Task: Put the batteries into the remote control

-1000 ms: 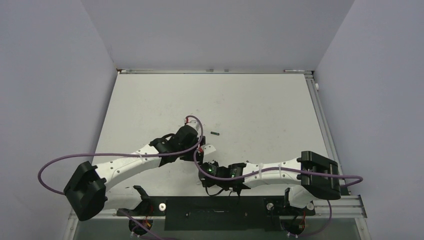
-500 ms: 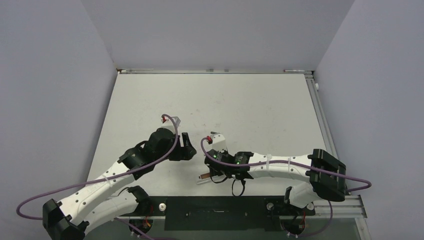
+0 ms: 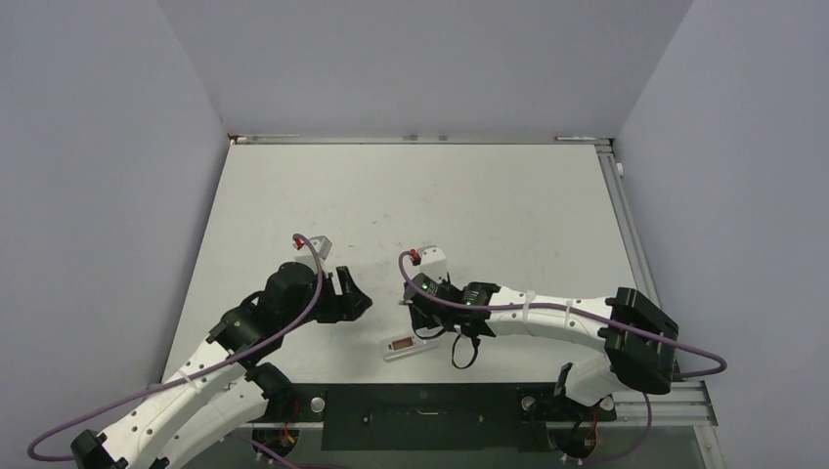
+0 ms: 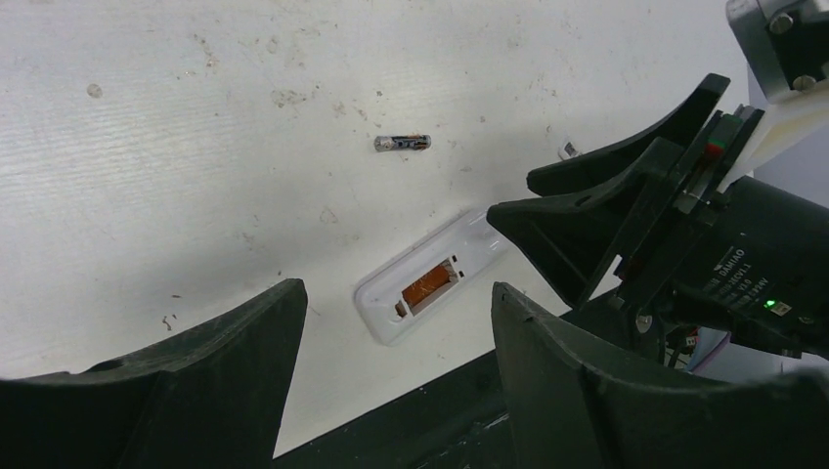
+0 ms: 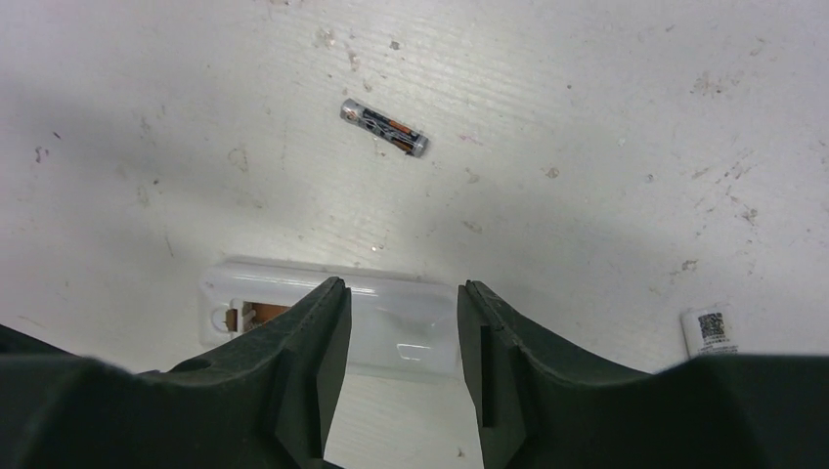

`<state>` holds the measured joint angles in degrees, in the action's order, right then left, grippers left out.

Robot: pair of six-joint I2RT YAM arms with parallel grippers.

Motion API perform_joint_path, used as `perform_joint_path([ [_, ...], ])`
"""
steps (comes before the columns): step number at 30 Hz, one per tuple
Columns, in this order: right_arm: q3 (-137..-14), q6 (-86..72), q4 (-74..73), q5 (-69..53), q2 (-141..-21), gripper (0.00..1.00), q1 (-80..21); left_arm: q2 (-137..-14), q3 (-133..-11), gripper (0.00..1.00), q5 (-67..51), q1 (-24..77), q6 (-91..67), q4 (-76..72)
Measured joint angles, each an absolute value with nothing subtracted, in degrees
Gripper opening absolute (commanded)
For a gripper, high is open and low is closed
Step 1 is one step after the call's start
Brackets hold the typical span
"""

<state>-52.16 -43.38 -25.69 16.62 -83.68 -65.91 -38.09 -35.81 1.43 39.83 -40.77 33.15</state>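
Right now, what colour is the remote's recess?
Brownish-orange recess in white remote control; left wrist view best.

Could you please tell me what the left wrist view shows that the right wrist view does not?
Only the left wrist view: the right gripper seen from outside, jaws apart, and the whole brown recess of the remote. Only the right wrist view: the printed code on a small white label. Both: the remote lying back up and one battery loose beyond it.
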Motion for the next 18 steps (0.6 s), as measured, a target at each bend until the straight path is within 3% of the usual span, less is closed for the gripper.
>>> perform_joint_path([
  [7,-54.61,-45.54,-22.94,16.47,-87.81,0.4,-65.65,-35.0,-35.81,0.67,-1.67,39.64,-41.3,33.32],
  [18,-54.59,-54.76,-18.26,17.85,-90.98,0.48,-65.17,-33.43,-36.49,0.69,-5.54,39.62,-39.66,35.53],
])
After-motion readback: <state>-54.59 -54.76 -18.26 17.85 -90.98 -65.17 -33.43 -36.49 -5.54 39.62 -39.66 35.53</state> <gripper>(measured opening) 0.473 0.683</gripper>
